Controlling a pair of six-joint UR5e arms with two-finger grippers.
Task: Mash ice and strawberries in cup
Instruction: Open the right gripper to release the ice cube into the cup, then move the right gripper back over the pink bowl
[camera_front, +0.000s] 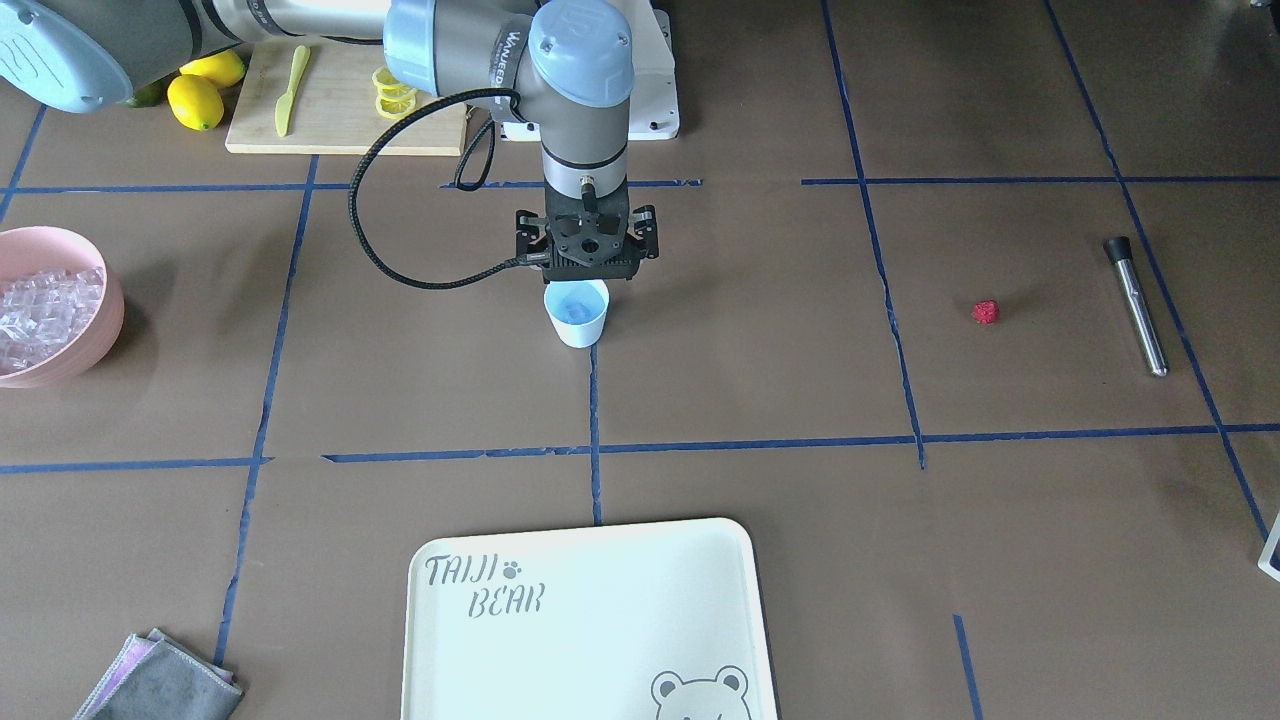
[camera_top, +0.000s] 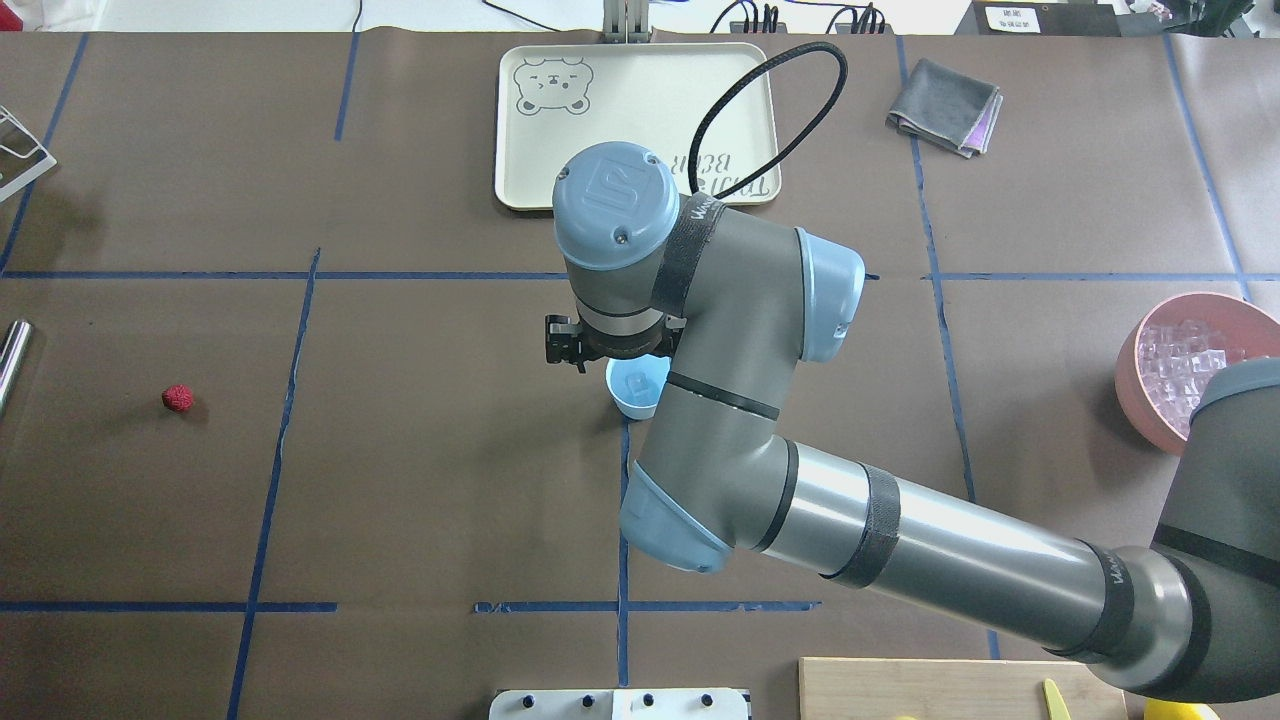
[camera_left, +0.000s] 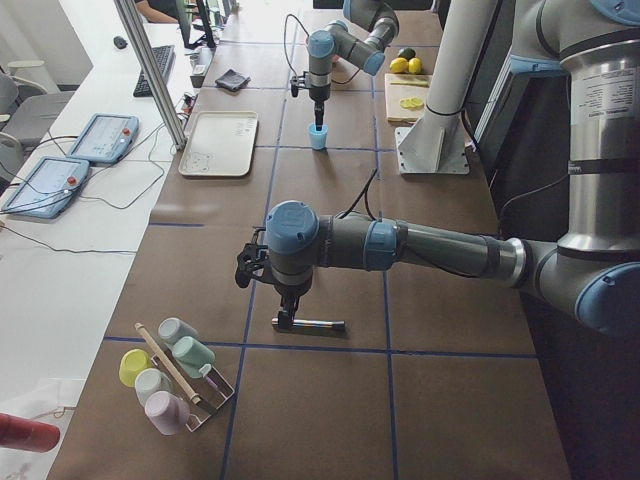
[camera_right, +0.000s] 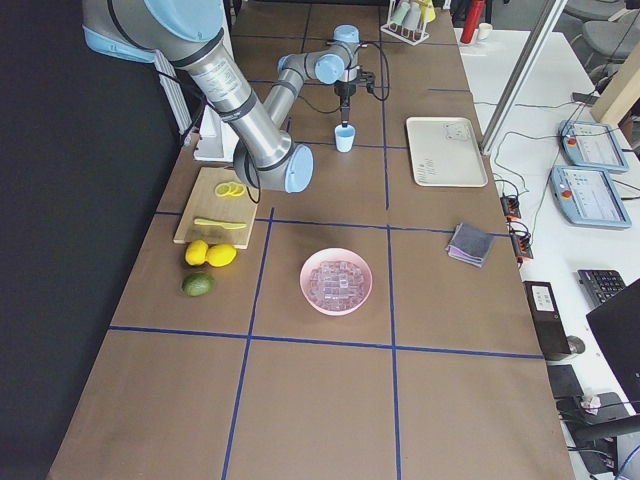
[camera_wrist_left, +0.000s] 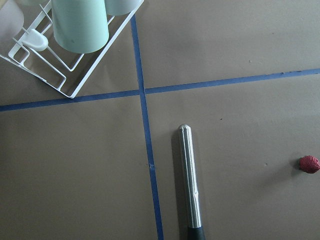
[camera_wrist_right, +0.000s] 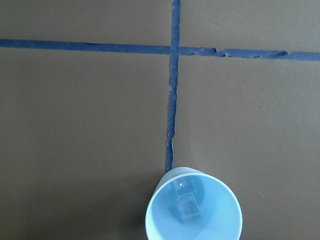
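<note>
Early days, I'd say. Starting from the robot's left: the muddler (camera_front: 1137, 305) lies flat on the table, well apart from the cup (camera_front: 580, 335). The strawberry (camera_front: 986, 312) sits between them, nearer the muddler, so there's no fruit in yet. The cup stands upright with a couple of cubes of ice (camera_wrist_right: 187, 207) at its bottom. Far off on the cup's other side, the bowl (camera_front: 90, 345) holds plenty more. So some ice is in, while the berry and all the mashing are left.

The left gripper (camera_left: 287, 318) hangs over the muddler's end, far from the cup. It's not touching, but I can't tell if it's spread. The right gripper (camera_front: 588, 272) hovers right above the cup. I see nothing in it, but can't make out how wide it is.
</note>
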